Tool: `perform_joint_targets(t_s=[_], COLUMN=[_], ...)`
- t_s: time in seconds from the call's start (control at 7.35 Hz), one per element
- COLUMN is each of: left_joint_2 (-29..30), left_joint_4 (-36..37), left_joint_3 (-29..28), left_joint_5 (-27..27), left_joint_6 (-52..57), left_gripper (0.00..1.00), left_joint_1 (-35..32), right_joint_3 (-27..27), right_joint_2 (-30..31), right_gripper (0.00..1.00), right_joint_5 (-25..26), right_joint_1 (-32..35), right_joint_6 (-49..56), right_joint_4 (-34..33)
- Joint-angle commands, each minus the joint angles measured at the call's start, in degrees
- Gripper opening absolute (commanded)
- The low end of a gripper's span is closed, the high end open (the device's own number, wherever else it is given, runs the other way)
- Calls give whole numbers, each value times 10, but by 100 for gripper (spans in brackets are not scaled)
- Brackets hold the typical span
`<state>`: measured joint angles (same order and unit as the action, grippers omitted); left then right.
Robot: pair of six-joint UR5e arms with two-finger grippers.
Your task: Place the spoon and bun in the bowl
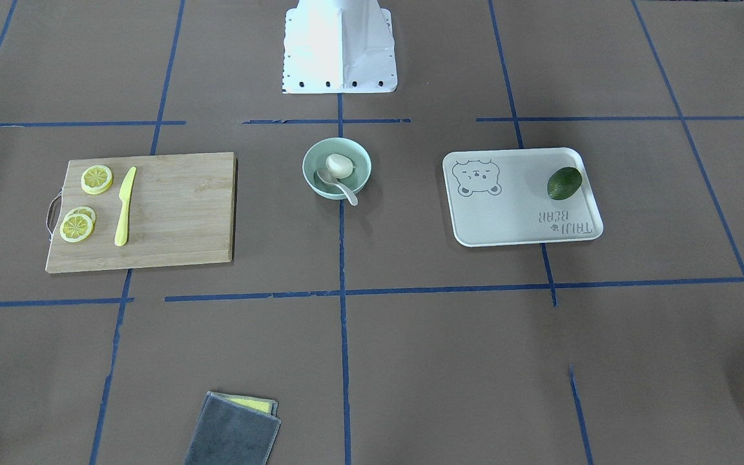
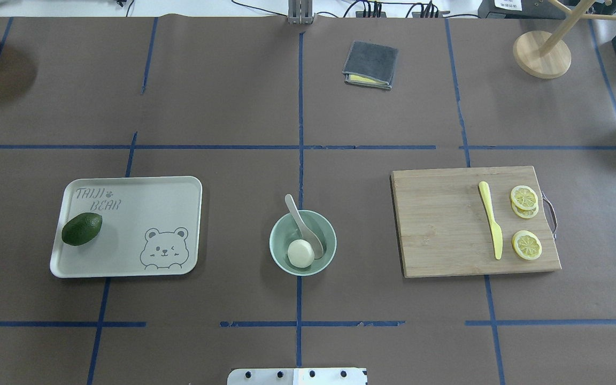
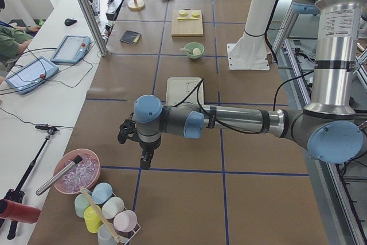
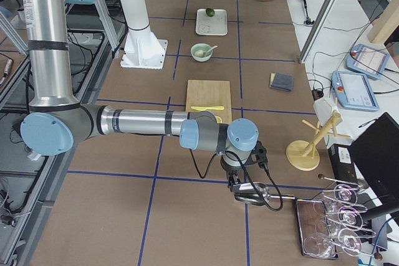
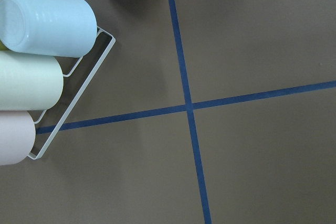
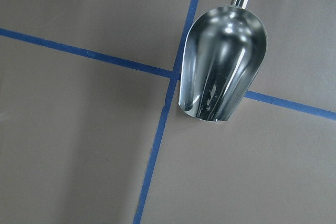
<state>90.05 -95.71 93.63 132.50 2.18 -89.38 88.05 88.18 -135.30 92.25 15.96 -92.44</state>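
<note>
The pale green bowl (image 2: 277,258) stands at the middle of the counter (image 2: 222,107). The white bun (image 2: 300,253) lies inside it, and the off-white spoon (image 2: 301,223) has its scoop inside beside the bun, with the handle sticking out over the rim. To one side, a bear-printed tray (image 2: 126,214) holds an avocado (image 2: 82,229). To the other, a wooden cutting board (image 2: 441,224) carries a yellow plastic knife (image 2: 491,219) and lemon slices (image 2: 526,245).

Both arms are well apart from the bowl, at the counter's ends. The left gripper (image 3: 146,162) is near a rack of cups (image 5: 42,56) and the right gripper (image 4: 240,185) is over a metal scoop (image 6: 220,66). I cannot tell whether either gripper is released or clenched.
</note>
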Motion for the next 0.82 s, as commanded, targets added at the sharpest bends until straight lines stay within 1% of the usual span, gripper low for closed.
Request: perform_joint_targets(t_s=[0.0,0.41,0.68], left_joint_2=[0,0,-1], left_joint_4=[0,1,1], left_joint_3=[0,-3,-4], left_joint_5=[0,0,0], left_joint_6=[0,0,-2], left_gripper=[100,100,100], left_joint_1=[0,0,0], right_joint_3=[-18,-16,-13], right_joint_2=[1,-2,-2], right_gripper=[100,100,100], right_joint_5=[-1,-4,-6], right_joint_1=[0,0,0], right_joint_6=[-113,-164,-170], right_joint_4=[63,67,67])
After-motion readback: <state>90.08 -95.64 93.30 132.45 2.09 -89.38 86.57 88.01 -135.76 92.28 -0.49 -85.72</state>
